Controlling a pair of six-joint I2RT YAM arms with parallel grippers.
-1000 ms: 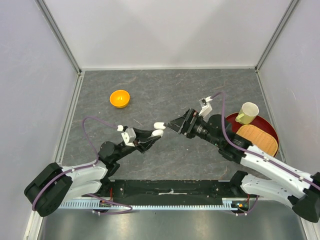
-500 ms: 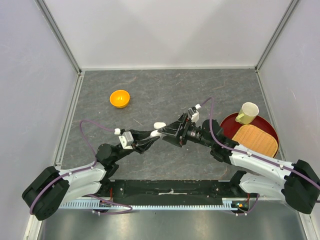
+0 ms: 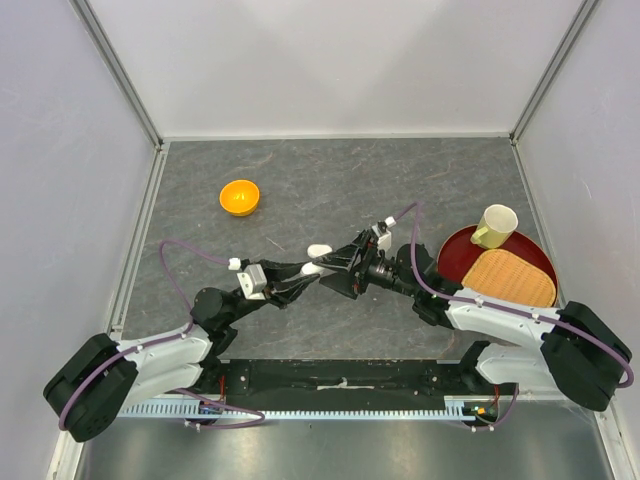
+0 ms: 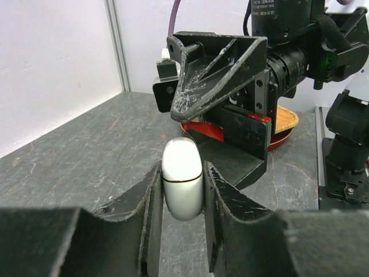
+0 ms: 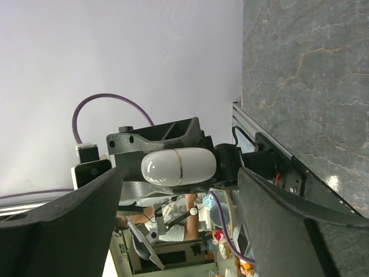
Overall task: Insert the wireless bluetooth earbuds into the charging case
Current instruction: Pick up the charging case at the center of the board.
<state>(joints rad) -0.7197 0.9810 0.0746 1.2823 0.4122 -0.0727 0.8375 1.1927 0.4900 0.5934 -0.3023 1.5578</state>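
My left gripper [image 3: 310,268] is shut on a closed, glossy white charging case [image 4: 182,183] and holds it upright above the table, lid end out. The case also shows in the right wrist view [image 5: 179,166] and the top view [image 3: 314,267]. My right gripper [image 3: 337,270] is open and faces the left one, its two fingers spread on either side of the case's lid end without touching it; it also shows in the left wrist view [image 4: 213,124]. A second small white piece [image 3: 320,250] lies on the table just behind them. No earbuds are in view.
An orange bowl [image 3: 239,196] sits at the back left. A dark red tray [image 3: 455,250] at the right holds a cream cup [image 3: 495,225] and a woven tan mat [image 3: 515,277]. Walls close in the left, back and right.
My right gripper has moved left toward the left gripper and rolled, so its open fingers now flank the held case. The left gripper has shifted only slightly and still holds the case.
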